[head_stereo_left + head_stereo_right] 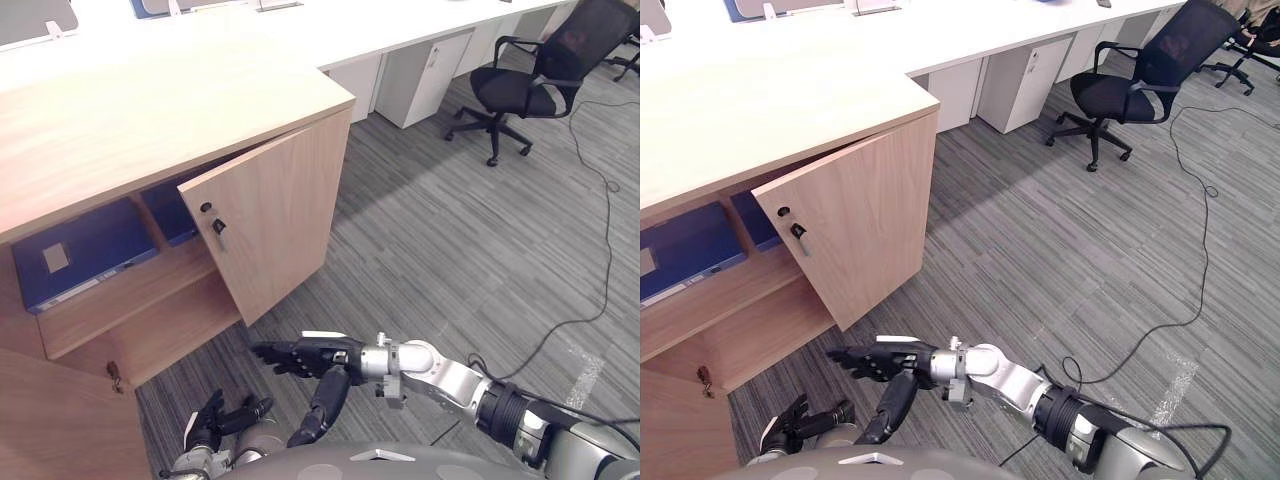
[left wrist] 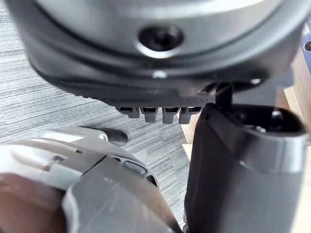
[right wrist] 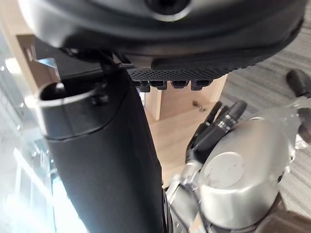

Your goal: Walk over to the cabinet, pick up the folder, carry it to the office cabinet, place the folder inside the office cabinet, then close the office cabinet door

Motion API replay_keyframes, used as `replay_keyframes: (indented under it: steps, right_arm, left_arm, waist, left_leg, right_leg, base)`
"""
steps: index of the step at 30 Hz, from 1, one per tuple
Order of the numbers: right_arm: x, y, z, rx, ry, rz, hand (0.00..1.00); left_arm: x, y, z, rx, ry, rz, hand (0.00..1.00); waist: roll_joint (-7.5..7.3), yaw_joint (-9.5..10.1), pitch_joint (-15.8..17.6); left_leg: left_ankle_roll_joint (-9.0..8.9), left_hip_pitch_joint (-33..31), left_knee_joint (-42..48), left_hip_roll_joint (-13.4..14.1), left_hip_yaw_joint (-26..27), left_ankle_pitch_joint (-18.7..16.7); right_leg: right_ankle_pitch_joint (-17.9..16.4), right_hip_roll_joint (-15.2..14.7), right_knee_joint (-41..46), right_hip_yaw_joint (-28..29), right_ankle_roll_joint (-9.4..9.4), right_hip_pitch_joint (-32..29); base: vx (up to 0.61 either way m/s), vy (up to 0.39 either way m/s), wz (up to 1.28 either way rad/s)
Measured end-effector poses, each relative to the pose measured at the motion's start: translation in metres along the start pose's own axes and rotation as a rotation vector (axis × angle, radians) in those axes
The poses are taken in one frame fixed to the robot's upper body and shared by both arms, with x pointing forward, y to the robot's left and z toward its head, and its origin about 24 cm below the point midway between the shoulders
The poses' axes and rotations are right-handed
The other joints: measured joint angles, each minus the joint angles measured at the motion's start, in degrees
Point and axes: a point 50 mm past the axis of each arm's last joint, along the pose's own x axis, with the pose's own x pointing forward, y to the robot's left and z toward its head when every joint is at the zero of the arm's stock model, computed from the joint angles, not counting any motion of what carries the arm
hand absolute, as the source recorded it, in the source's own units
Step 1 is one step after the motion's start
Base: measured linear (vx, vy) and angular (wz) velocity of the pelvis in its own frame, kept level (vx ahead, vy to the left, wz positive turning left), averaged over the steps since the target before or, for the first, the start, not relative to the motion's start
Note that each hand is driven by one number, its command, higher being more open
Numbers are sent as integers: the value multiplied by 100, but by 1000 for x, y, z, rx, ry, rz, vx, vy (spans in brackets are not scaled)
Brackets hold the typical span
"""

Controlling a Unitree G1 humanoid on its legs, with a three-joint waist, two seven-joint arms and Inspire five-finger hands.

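while folder lies on shelf, right hand well apart

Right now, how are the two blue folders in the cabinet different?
The left folder lies in full view; the right folder is partly hidden behind the half-open cabinet door. The left folder carries a pale label; the right folder shows none that I can see. Both are dark blue and sit on the same shelf.
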Motion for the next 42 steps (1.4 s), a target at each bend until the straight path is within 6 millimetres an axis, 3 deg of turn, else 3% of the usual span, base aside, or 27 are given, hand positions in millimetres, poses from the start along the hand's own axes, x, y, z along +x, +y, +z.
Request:
replay_keyframes:
  steps: [4, 7, 9, 10, 11, 12, 13, 14, 15, 16, 18, 20, 22, 24, 26, 27, 28, 29, 30, 33, 35, 37, 38, 40, 42]
  right_arm:
    - [-10, -27, -52, 62, 198, -352, 100]
    - [-19, -36, -82, 103, 347, -576, 100]
    - [-38, -24, -119, 215, 499, -742, 100]
    - [-58, -6, -146, 393, 569, -871, 100]
    - [-69, 5, -158, 472, 608, -927, 100]
    - [-82, 21, -173, 569, 662, -988, 100]
    - [-92, 40, -186, 658, 722, -1026, 100]
    - [-97, 37, -187, 727, 695, -1094, 100]
    - [-97, 38, -187, 744, 683, -1110, 100]
    - [-92, 38, -185, 757, 657, -1124, 100]
    - [-87, 40, -184, 803, 624, -1139, 100]
    - [-85, 36, -180, 819, 568, -1170, 100]
    - [-83, 35, -178, 832, 544, -1180, 100]
    - [-77, 35, -176, 874, 507, -1195, 100]
    - [-69, 36, -172, 890, 481, -1188, 100]
    - [-65, 36, -170, 891, 470, -1177, 100]
    - [-58, 41, -169, 911, 462, -1164, 100]
    - [-58, 38, -168, 922, 447, -1167, 100]
    - [-61, 35, -167, 913, 429, -1186, 100]
    - [-65, 36, -169, 934, 433, -1206, 100]
    - [-69, 40, -173, 956, 445, -1221, 100]
    - [-68, 44, -176, 965, 467, -1203, 100]
    - [-68, 45, -176, 969, 473, -1198, 100]
    - [-55, 46, -172, 978, 459, -1166, 100]
    - [-50, 46, -170, 961, 462, -1141, 100]
  left_arm:
    - [2, -5, 2, 20, 2, -18, 100]
    - [5, -10, 7, 38, 6, -21, 100]
    - [5, -13, 7, 79, 18, -26, 100]
    - [5, -14, 7, 105, 24, -29, 100]
    - [5, -15, 6, 106, 27, -27, 100]
    - [4, -15, 4, 113, 33, -21, 100]
    - [4, -12, 3, 119, 36, -9, 100]
    - [4, -9, 4, 126, 37, 2, 100]
    - [5, -6, 5, 132, 38, 11, 100]
    - [6, -3, 9, 142, 36, 20, 100]
    - [6, -5, 8, 149, 40, 11, 100]
    - [8, -12, 12, 165, 31, -16, 100]
    - [10, -15, 17, 177, 19, -22, 100]
    - [14, -19, 27, 186, -6, -33, 100]
    - [14, -19, 28, 184, -9, -30, 100]
    - [15, -16, 30, 183, -13, -21, 100]
    - [15, -10, 32, 192, -20, -10, 100]
    - [16, -15, 34, 183, -19, -12, 100]
    - [16, -18, 34, 183, -27, -27, 100]
    - [17, -22, 37, 178, -33, -42, 100]
    - [18, -30, 39, 164, -41, -57, 100]
    - [17, -42, 39, 160, -43, -91, 100]
    - [17, -44, 39, 160, -42, -95, 100]
    - [18, -36, 40, 173, -45, -78, 100]
    - [18, -34, 40, 173, -44, -68, 100]
  waist:
    - [124, 1, 70]
    - [240, 14, 120]
    - [263, -118, 156]
    - [286, -221, 153]
    - [314, -233, 139]
    - [339, -284, 130]
    - [360, -333, 148]
    - [410, -382, 288]
    - [357, -433, 375]
    - [307, -511, 486]
    - [289, -598, 541]
    - [342, -751, 596]
    - [349, -786, 612]
    - [336, -788, 655]
    - [299, -778, 692]
    - [202, -784, 722]
    - [12, -787, 708]
    - [80, -773, 711]
    - [162, -800, 662]
    - [258, -851, 602]
    - [293, -945, 549]
    - [291, -913, 462]
    - [233, -914, 394]
    - [-28, -881, 279]
    - [-124, -854, 222]
  left_leg:
    - [32, -17, 172, -84, 86, -177]
    - [116, -31, 259, -236, 152, -340]
    - [298, -91, 487, -567, -46, -557]
    - [401, -109, 669, -862, -248, -753]
    - [407, -102, 744, -993, -363, -822]
    - [497, -32, 783, -1160, -525, -870]
    - [616, 168, 743, -1280, -720, -891]
    - [746, 323, 758, -1275, -880, -953]
    - [788, 402, 755, -1282, -983, -980]
    - [845, 551, 737, -1284, -1225, -1019]
    - [922, 841, 701, -1283, -1558, -1134]
    - [979, 1014, 733, -1286, -2077, -1246]
    - [961, 1000, 766, -1289, -2374, -1286]
    - [860, 987, 861, -1292, -2829, -1378]
    - [733, 968, 1080, -1298, -3167, -1586]
    - [620, 947, 1254, -1364, -3379, -1769]
    - [541, 927, 1363, -1492, -3555, -1922]
    - [479, 885, 1492, -1387, -3729, -2082]
    - [328, 775, 1436, -1251, -3907, -2074]
    - [81, 659, 1109, -1072, -4317, -1858]
    - [-3, 575, 943, -1043, -4688, -1697]
    - [-94, 498, 849, -1050, -5109, -1612]
    - [-104, 423, 851, -1078, -5223, -1606]
    - [-210, 258, 865, -1175, -5540, -1539]
    - [-230, 182, 923, -1272, -5677, -1523]
  right_leg:
    - [-14, -133, 3, 93, 72, -5]
    - [-75, -355, 183, 133, 158, -61]
    - [-566, -1032, 1170, -118, 399, -177]
    - [-625, -1515, 1895, -344, 464, -56]
    - [-643, -1813, 2415, -300, 320, -114]
    - [-509, -2148, 3083, -39, -180, -246]
    - [29, -2325, 3727, 635, -752, -475]
    - [81, -2321, 4236, 1199, -740, -694]
    - [-124, -2228, 4439, 1330, -714, -718]
    - [-576, -1977, 4683, 1430, -625, -707]
    - [-1167, -1440, 4608, 1421, -468, -705]
    - [-1480, -809, 3769, 1458, -347, -769]
    - [-1451, -563, 3172, 1609, -305, -859]
    - [-1273, -351, 2171, 1901, -82, -944]
    - [-1038, -257, 1705, 2225, -21, -949]
    - [-809, -202, 1521, 2590, -8, -858]
    - [-610, -260, 1523, 2892, -20, -751]
    - [-560, -175, 1781, 2787, 36, -741]
    - [-867, -63, 1853, 2767, 16, -768]
    - [-1223, -68, 2057, 2063, -12, -713]
    - [-1290, -61, 2117, 1725, 0, -561]
    - [-1291, -5, 1888, 1654, -4, -279]
    - [-1291, 0, 1799, 1573, -4, -245]
    - [-1280, 25, 1427, 1281, 11, -61]
    - [-1237, 19, 1242, 1123, 49, 68]
  base:
    - [-7, 49, -8]
    - [24, 98, -1]
    - [124, 213, 82]
    - [168, 239, 123]
    - [155, 317, 125]
    - [121, 463, 101]
    - [105, 513, 96]
    - [87, 386, 76]
    - [78, 213, 77]
    - [129, 123, 78]
    - [141, 99, 88]
    - [-140, 0, 123]
    - [-195, 0, 104]
    - [-180, -33, 116]
    - [-58, -130, 103]
    - [96, -215, 96]
    - [158, -291, 115]
    - [221, -317, 119]
    - [186, -284, 96]
    - [208, -230, 124]
    - [193, -85, 143]
    - [162, 46, 129]
    - [145, 33, 103]
    - [117, 13, 83]
    - [74, 36, 64]
